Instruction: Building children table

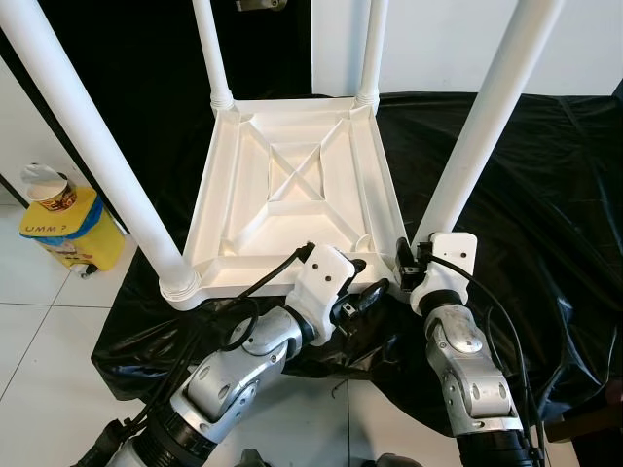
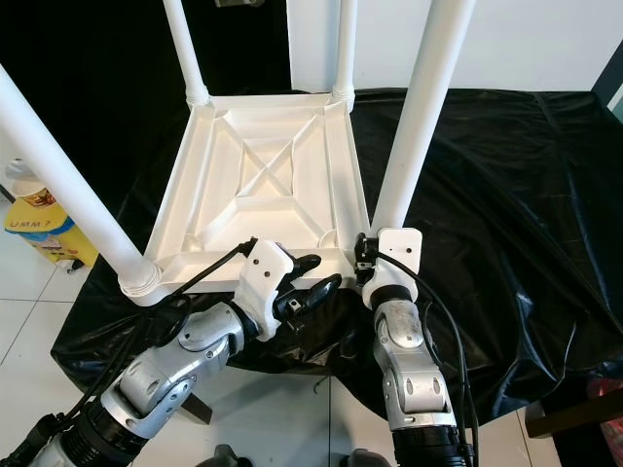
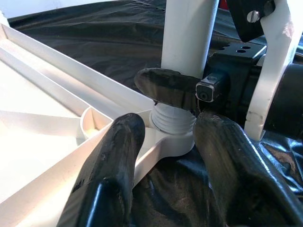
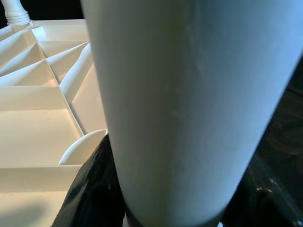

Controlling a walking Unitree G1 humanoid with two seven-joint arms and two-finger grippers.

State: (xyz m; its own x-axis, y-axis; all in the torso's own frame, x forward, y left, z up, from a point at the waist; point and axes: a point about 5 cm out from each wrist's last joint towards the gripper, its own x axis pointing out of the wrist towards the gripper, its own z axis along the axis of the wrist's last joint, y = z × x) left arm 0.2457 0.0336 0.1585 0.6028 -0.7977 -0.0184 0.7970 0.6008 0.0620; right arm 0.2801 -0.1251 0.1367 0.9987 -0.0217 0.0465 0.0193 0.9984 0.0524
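With the upturned white table [image 1: 292,190] lying on black sheeting [image 1: 545,195], my right gripper [image 3: 189,94] clamps the near-right leg [image 1: 477,136] low at its threaded base, left gripper [image 3: 165,156] open beside; light, stiff, slick plastic.

- The upturned tabletop [image 1: 292,185] offers open room over its ribbed middle, between the four legs.
- The near-right leg [image 1: 487,117] at 2 o'clock is flanked by the right tool [image 1: 414,261], blocking that corner.
- The left tool [image 1: 365,292] crowds the near edge at 6 o'clock.
- The near-left leg [image 1: 92,146] slants across 10 o'clock.
- A yellow container [image 1: 73,229] stands at 9 o'clock on the floor.
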